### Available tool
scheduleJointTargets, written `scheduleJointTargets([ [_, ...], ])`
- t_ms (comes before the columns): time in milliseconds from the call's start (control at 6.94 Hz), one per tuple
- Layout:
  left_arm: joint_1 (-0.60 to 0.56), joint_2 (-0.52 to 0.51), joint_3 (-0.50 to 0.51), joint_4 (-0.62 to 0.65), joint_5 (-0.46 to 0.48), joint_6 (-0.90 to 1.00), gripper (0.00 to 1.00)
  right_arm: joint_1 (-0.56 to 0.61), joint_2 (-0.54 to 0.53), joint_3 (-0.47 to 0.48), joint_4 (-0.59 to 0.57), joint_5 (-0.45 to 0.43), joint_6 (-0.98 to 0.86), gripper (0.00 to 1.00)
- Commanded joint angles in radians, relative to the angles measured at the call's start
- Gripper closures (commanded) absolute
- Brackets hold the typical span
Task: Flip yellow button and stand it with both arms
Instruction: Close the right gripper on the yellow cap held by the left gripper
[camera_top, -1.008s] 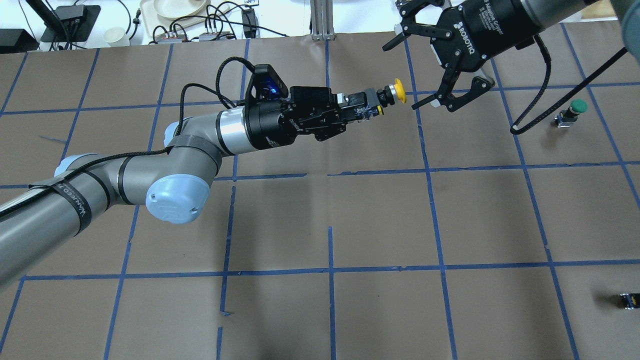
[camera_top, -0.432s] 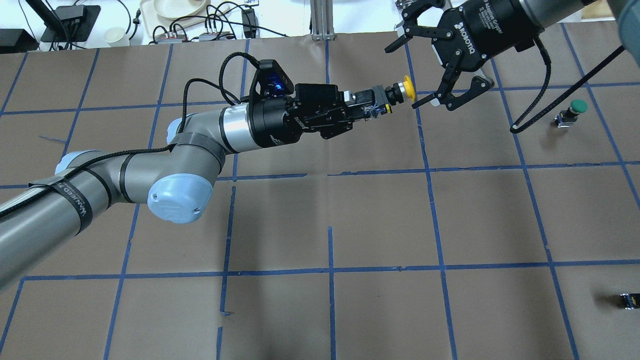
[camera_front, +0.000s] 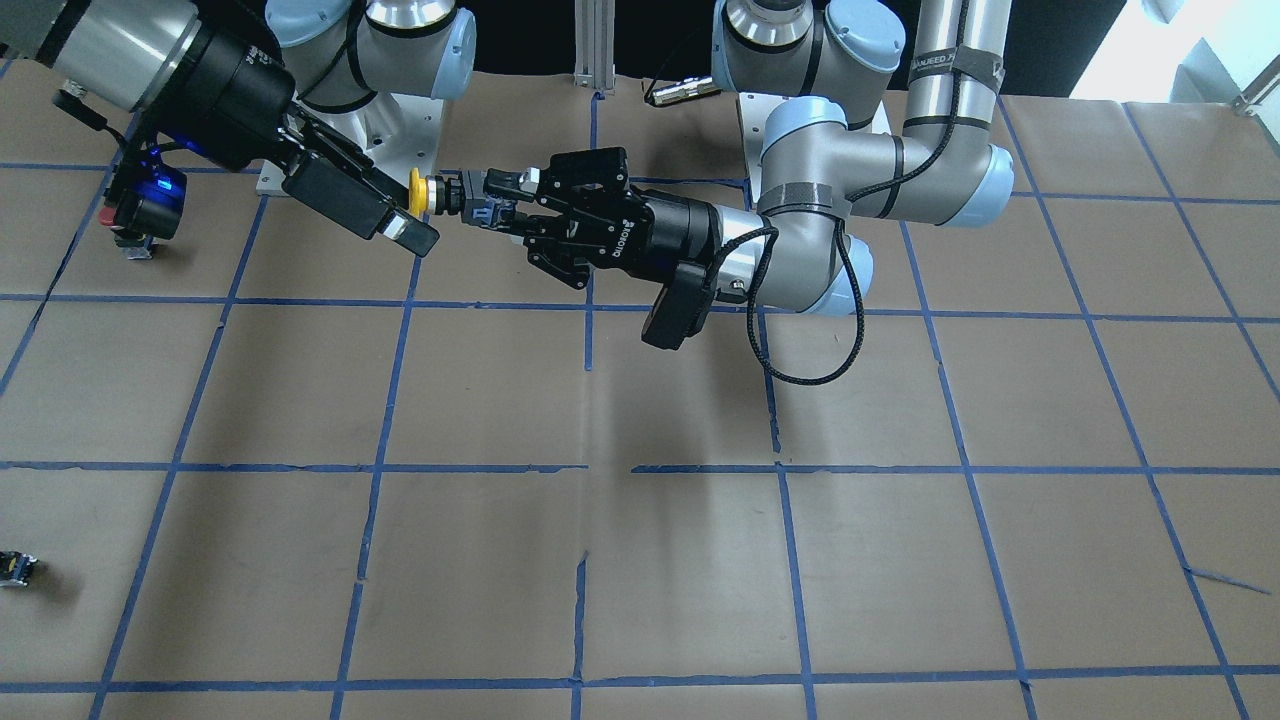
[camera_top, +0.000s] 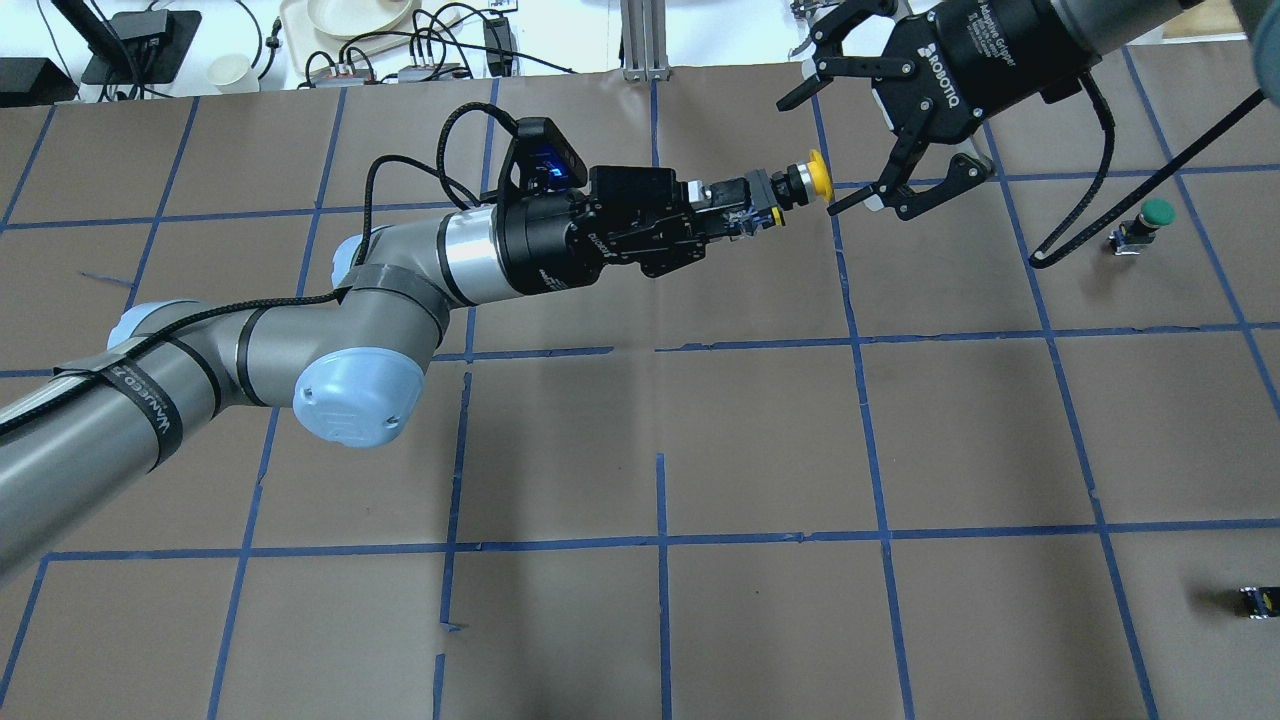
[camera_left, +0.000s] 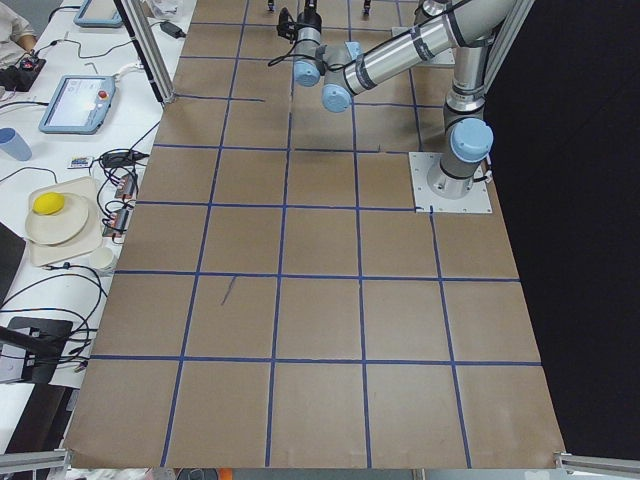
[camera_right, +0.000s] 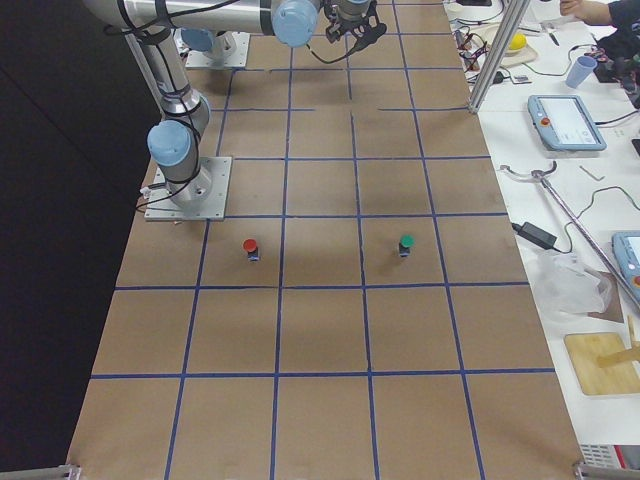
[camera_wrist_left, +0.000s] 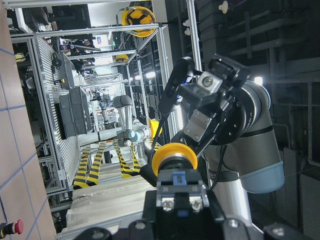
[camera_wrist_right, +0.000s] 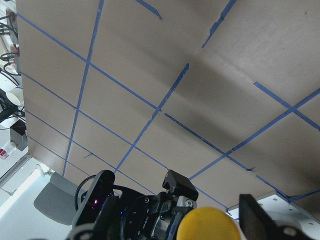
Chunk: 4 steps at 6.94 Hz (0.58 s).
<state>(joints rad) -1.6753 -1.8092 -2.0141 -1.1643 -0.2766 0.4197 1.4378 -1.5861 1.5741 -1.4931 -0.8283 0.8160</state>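
Note:
The yellow button (camera_top: 818, 176) is held in the air, lying horizontal, with its black body (camera_top: 765, 192) in my left gripper (camera_top: 745, 205), which is shut on it. The yellow cap points at my right gripper (camera_top: 810, 152), which is open, with its two fingers spread on either side of the cap and not touching it. In the front-facing view the cap (camera_front: 416, 190) sits just beside a right finger (camera_front: 395, 222). The left wrist view shows the cap (camera_wrist_left: 174, 155) with the open right gripper behind it. The right wrist view shows the cap (camera_wrist_right: 207, 225) at the bottom edge.
A green button (camera_top: 1150, 220) stands on the table at the right, and a red button (camera_right: 250, 246) stands nearer the robot's base. Cables and dishes (camera_top: 350, 20) lie beyond the table's far edge.
My left arm has barely moved the yellow button, and the cap is still by the right gripper's open fingers. The right gripper has barely moved, but has begun to close.

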Motion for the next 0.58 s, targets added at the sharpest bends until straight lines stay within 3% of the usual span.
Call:
scheduleJointTargets([
  [0,0.000,-0.006,0.002,0.000,0.001,0.001,0.88,-0.002,-0.002,0.001,0.013,0.009,0.000,0.39],
  [288,0.002,-0.002,0.002,0.000,0.001,-0.001,0.87,-0.002,-0.011,0.003,0.017,0.012,-0.001,0.62],
  [432,0.002,-0.002,0.002,0.000,0.001,-0.001,0.84,-0.002,-0.011,0.003,0.017,0.017,-0.001,0.69],
])
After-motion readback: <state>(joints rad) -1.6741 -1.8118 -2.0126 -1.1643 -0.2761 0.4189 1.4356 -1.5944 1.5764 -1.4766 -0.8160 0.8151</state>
